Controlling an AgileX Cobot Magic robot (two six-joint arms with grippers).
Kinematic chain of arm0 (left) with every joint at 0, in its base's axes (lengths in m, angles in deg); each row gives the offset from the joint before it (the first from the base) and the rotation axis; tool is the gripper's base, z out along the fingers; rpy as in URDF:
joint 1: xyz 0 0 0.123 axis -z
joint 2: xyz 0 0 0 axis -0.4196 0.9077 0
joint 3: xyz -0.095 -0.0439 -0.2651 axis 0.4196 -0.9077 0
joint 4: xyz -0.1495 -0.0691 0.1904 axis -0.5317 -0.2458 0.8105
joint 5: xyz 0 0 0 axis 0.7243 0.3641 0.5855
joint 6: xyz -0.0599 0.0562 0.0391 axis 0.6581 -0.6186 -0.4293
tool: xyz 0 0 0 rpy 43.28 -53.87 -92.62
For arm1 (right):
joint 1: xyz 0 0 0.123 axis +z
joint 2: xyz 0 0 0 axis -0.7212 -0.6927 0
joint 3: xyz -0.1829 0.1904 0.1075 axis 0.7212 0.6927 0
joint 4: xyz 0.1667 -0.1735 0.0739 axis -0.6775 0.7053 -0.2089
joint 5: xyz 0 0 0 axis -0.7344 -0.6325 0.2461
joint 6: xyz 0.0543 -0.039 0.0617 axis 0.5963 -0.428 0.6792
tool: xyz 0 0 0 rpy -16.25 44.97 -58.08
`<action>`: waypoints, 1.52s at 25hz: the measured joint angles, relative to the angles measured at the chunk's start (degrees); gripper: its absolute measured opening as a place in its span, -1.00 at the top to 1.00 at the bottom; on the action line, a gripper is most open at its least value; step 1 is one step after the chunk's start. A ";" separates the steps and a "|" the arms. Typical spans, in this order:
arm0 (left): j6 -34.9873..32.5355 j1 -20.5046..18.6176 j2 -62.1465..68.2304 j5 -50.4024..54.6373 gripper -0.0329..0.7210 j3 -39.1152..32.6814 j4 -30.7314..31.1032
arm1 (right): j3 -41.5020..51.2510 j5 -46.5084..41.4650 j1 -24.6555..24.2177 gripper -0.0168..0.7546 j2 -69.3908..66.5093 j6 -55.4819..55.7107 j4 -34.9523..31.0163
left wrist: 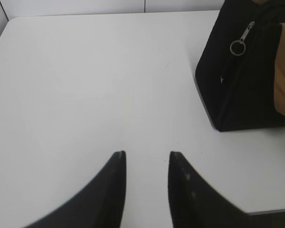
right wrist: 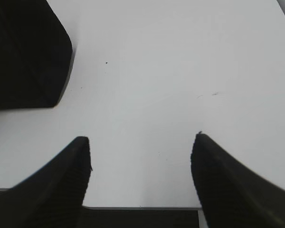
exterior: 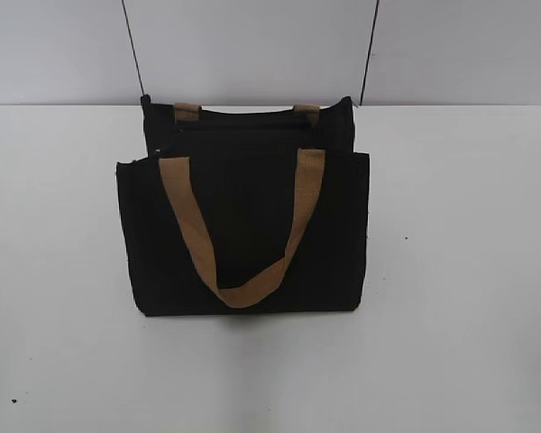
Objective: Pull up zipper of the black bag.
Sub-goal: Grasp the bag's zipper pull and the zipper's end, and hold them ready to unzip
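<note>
The black bag [exterior: 243,244] is matt woven cloth. Its handles [exterior: 243,230] are tan webbing. The zipper [left wrist: 242,40] carries a silvery metal pull tab with a ring. The counter [exterior: 460,271] is smooth, matt white.

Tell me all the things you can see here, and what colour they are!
bag: one, black, standing mid-table
handles: two, tan; one hangs down the bag's front, the other only peeks out at the back top edge
zipper pull: one, silvery with a ring, at the bag's end on the left arm's side
table: one, white, under everything
left gripper: one, black, open, over bare table beside the bag
right gripper: one, black, open wide, over bare table
</note>
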 joint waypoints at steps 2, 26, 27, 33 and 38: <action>0.00 0.00 0.00 0.00 0.27 0.00 0.00 | 0.00 0.00 0.00 -0.36 0.00 0.00 0.00; 0.00 0.00 0.00 -0.04 0.27 0.00 -0.24 | 0.00 0.00 0.00 -0.36 0.00 0.00 0.00; 0.00 0.00 0.00 -0.51 0.25 0.28 -0.49 | 0.00 0.00 0.00 -0.36 0.00 0.00 0.00; 0.00 0.00 2.72 -15.60 -0.20 2.44 -0.12 | 0.00 0.00 0.00 -0.36 0.00 0.00 0.00; 0.00 0.00 11.10 -35.83 -0.30 -1.92 1.54 | 0.00 0.00 0.00 -0.36 0.00 0.00 0.00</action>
